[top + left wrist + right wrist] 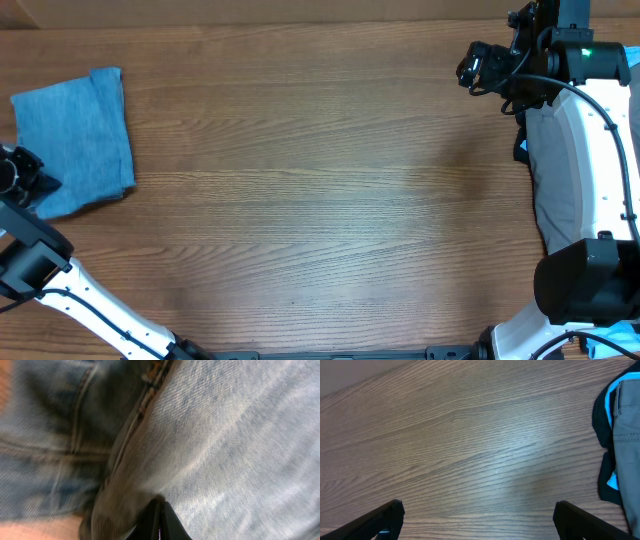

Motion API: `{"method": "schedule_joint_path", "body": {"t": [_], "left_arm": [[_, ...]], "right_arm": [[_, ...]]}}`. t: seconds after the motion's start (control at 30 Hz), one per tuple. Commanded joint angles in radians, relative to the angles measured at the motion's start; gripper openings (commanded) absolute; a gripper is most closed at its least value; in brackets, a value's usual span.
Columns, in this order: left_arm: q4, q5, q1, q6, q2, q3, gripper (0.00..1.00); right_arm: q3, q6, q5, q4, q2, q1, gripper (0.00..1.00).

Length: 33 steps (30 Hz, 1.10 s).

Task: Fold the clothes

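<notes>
Jeans (pixel 75 135): folded, left end of worktop (pixel 320 200); left gripper (pixel 160 510) closed empty against the denim. Right gripper (pixel 479 506): spread wide above worktop, grey trousers (pixel 627 445) beside.

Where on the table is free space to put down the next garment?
Free: the whole middle of the wooden table, between the folded jeans at the left edge and the grey trousers at the right edge; the open right pincer hangs over bare wood. Crowded: the left edge, where the closed left pincer touches the denim, and the right edge.
</notes>
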Motion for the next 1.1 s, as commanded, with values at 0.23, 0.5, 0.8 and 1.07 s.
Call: {"method": "schedule_joint_path", "body": {"t": [0.23,0.5,0.8,1.07], "left_arm": [[0.101,-0.108,-0.288,-0.035,-0.240,0.306,0.04],[0.101,-0.463,-0.550,-0.048,-0.065,0.306,0.04],[0.077,-0.334,-0.492,-0.279,-0.012,0.306,0.04],[0.082,-0.289,-0.368,-0.276,-0.006,0.254,0.04]], "right_arm": [[0.002,-0.003,0.003,0.005,-0.001,-0.003,1.00],[0.002,-0.003,0.003,0.005,-0.001,-0.003,1.00],[0.002,-0.003,0.003,0.006,-0.001,-0.003,1.00],[0.002,-0.003,0.003,0.005,-0.001,-0.003,1.00]]}}
